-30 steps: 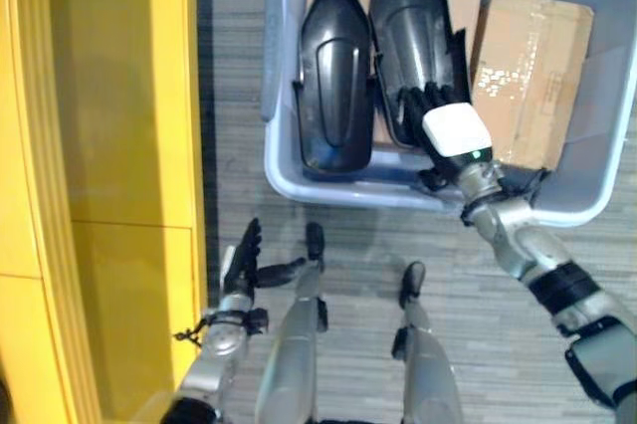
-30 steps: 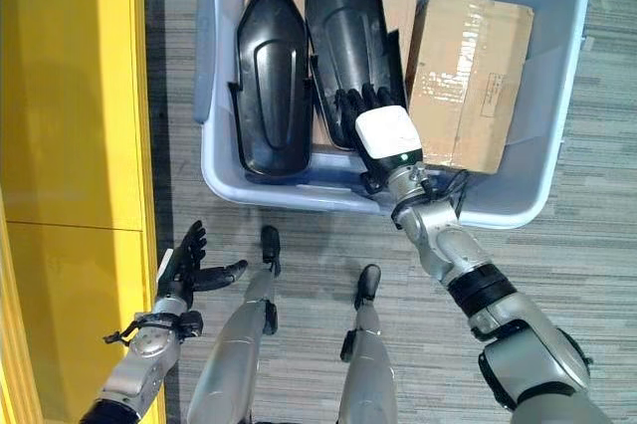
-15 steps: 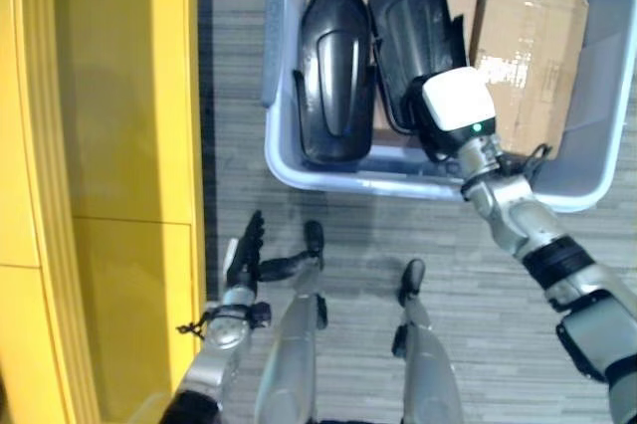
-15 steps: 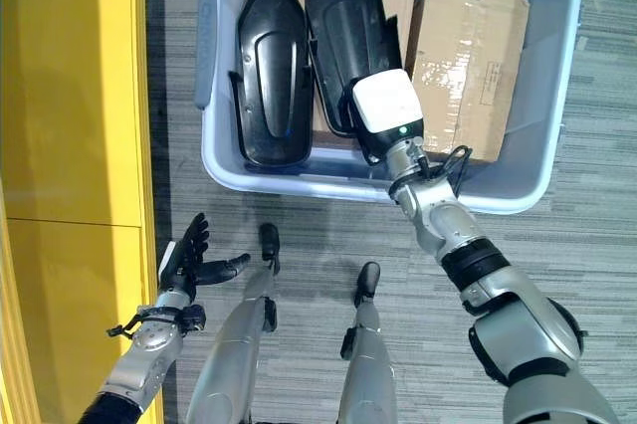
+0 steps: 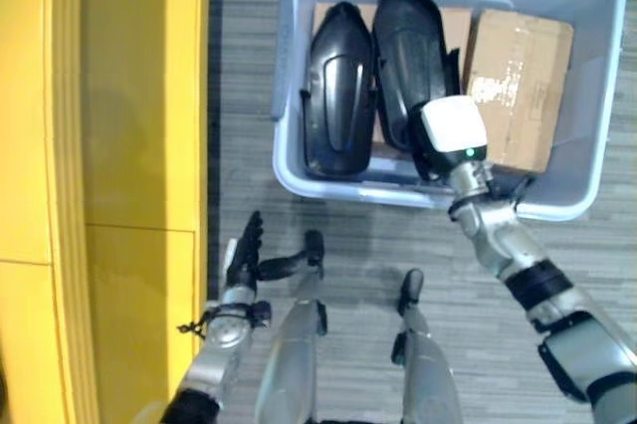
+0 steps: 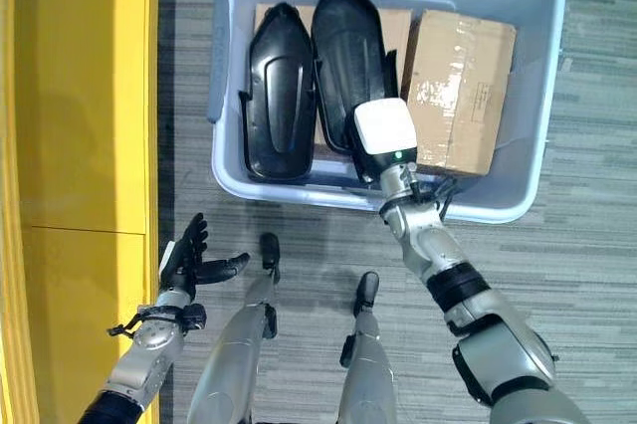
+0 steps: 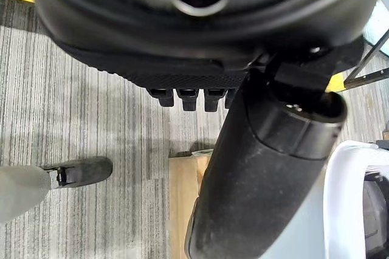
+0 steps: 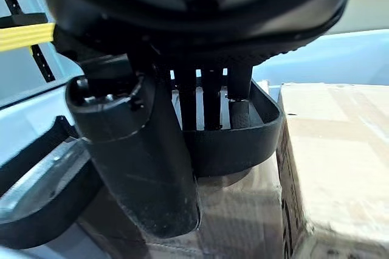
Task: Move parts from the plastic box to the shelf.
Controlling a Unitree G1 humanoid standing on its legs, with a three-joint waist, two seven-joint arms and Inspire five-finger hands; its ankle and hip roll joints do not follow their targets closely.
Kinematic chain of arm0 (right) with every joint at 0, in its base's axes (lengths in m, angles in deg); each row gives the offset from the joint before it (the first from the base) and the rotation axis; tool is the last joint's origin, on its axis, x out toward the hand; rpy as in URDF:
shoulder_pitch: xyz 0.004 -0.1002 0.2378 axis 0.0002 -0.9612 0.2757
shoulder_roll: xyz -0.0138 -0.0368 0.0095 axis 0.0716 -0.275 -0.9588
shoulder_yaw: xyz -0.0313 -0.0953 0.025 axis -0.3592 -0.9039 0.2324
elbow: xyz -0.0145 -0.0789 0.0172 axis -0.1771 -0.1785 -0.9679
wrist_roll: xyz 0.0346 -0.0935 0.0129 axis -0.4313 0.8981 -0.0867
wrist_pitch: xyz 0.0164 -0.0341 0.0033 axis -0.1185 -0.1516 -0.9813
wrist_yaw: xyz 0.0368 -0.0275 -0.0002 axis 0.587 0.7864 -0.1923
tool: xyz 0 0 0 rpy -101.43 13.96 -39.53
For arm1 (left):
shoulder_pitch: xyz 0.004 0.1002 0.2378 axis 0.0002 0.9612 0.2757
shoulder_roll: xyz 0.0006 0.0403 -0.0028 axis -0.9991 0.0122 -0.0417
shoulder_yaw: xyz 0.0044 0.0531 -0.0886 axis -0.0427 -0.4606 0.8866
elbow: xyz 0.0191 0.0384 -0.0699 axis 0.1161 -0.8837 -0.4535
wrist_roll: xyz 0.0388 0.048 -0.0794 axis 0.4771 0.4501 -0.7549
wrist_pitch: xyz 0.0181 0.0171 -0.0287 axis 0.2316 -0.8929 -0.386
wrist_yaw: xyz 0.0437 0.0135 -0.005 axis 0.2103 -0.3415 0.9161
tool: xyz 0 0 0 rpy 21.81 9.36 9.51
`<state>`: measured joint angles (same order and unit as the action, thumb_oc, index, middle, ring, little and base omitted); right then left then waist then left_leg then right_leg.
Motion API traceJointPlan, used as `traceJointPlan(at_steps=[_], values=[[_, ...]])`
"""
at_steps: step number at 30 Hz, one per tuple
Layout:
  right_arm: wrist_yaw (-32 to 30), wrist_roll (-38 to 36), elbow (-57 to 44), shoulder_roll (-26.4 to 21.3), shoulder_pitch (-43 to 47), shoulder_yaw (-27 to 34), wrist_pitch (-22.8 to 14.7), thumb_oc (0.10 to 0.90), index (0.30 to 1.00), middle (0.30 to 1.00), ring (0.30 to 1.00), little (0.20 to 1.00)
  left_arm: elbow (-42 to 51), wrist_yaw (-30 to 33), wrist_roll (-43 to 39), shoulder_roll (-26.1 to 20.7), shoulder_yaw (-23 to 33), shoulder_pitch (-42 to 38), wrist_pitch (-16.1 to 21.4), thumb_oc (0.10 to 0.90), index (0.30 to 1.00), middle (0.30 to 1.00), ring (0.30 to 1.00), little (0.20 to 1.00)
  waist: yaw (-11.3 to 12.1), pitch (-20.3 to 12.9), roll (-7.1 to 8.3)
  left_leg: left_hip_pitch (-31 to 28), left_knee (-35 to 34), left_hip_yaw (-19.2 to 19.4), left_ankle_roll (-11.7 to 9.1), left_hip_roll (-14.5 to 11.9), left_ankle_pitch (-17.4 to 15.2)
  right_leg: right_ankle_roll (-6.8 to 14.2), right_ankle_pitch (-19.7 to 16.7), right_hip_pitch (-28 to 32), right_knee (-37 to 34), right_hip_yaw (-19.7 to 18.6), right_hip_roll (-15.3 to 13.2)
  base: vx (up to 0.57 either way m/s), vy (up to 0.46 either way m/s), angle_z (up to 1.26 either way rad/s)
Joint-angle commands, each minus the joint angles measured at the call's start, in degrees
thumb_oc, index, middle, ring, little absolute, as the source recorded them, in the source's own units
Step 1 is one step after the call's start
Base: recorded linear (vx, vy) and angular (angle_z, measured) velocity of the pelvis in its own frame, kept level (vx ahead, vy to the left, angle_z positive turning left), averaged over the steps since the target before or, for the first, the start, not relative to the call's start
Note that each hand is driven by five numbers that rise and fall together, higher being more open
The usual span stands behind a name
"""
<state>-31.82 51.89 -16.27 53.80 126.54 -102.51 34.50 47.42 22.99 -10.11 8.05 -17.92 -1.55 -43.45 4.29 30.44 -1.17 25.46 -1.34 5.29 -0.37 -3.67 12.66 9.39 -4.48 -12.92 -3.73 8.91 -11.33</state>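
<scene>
Reaching into the box: right hand at the near end of the second black part

Right hand (image 6: 383,135) is inside the plastic box (image 6: 231,170), at the near end of the right-hand black part (image 6: 346,66). In the right wrist view its fingers (image 8: 209,101) extend straight down over the raised rim of that part, with the thumb (image 8: 143,162) standing on the near side of the rim. No closed grasp is visible; the hand reads as still closing, in contact or close to it.

The part lies with its long axis running away from the robot, tapered end far, broad end under the hand. A second black part (image 6: 281,96) lies parallel just to its left; a cardboard carton (image 6: 458,91) sits just to its right, close beside the fingers.

Left hand (image 6: 189,260) hangs low beside the yellow shelf (image 6: 80,145), fingers spread and holding nothing, well apart from the box.

Judgement: the right arm is the nearer one. A grip on the broad near end would leave the length of the part overhanging beyond the hand, so tipping is the risk on lifting. The shelf lies to the robot's left.
</scene>
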Motion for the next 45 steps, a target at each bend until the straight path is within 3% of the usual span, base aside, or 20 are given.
traceJointPlan(at_steps=[1,14,19,29,38,45], values=[[3.2,-5.0,-0.2,-0.3,-6.5,0.2,-1.1,0.400,0.300,0.300,0.300,0.300,1.2,0.8,-0.5,-1.0,0.9,0.0,2.1,0.900,1.000,1.000,1.000,1.000,-0.1,-2.3,1.01,-4.2,-0.9,-1.4,-3.6,-3.7,-2.4,-1.5,-0.9,-2.4,5.3,-1.3,-1.7,0.00,0.000,0.00],[2.7,-9.4,-16.7,-1.2,-19.4,9.1,-4.6,0.400,0.300,0.300,0.300,0.300,-0.6,-1.0,2.1,-1.5,2.9,3.2,0.3,0.900,1.000,1.000,1.000,1.000,-1.3,-9.0,2.73,-11.6,-3.7,-1.1,-3.9,-4.7,-3.0,-1.1,-1.6,4.8,1.7,-0.9,-1.1,0.01,-0.003,0.00],[2.7,-10.1,-23.8,-2.5,-22.8,13.3,-6.3,0.400,0.300,0.300,0.300,0.300,-1.9,-2.2,2.8,-1.6,4.6,5.2,-0.4,0.900,1.000,1.000,1.000,1.000,-2.1,-13.5,4.08,-14.6,-3.7,-0.2,-4.0,-5.3,-4.2,-0.7,-2.1,8.0,-0.2,-1.6,-0.6,0.03,-0.013,-0.06],[3.5,-9.0,-32.9,-4.4,-27.1,18.6,-9.0,0.400,0.300,0.300,0.300,0.300,-2.7,-4.9,5.0,-1.3,6.5,8.6,-1.3,0.900,1.000,1.000,1.000,1.000,-3.2,-20.9,5.06,-20.0,-3.7,1.2,-4.0,-6.5,-5.9,-0.6,-1.0,12.6,-0.3,-2.6,-0.2,0.04,-0.012,-0.06],[4.5,-9.2,-35.5,-4.6,-28.9,19.0,-10.8,0.400,0.300,0.300,0.300,0.300,-3.5,-5.6,5.4,-0.1,7.7,10.7,-1.4,0.900,1.000,1.000,1.000,1.000,-3.9,-24.5,4.87,-23.3,-3.7,2.3,-4.4,-8.3,-6.4,-1.1,0.3,14.5,0.1,-4.5,1.2,0.02,-0.041,-0.11],[5.5,-9.5,-37.3,-5.5,-28.6,17.8,-12.4,0.400,0.300,0.300,0.300,0.300,-3.0,-6.2,5.3,1.1,8.4,13.1,-1.6,0.900,1.000,1.000,1.000,1.000,-4.6,-25.3,3.42,-26.5,-3.7,3.1,-5.0,-11.0,-5.4,-3.0,4.7,14.7,5.3,-6.4,4.2,-0.02,-0.091,-0.17]])
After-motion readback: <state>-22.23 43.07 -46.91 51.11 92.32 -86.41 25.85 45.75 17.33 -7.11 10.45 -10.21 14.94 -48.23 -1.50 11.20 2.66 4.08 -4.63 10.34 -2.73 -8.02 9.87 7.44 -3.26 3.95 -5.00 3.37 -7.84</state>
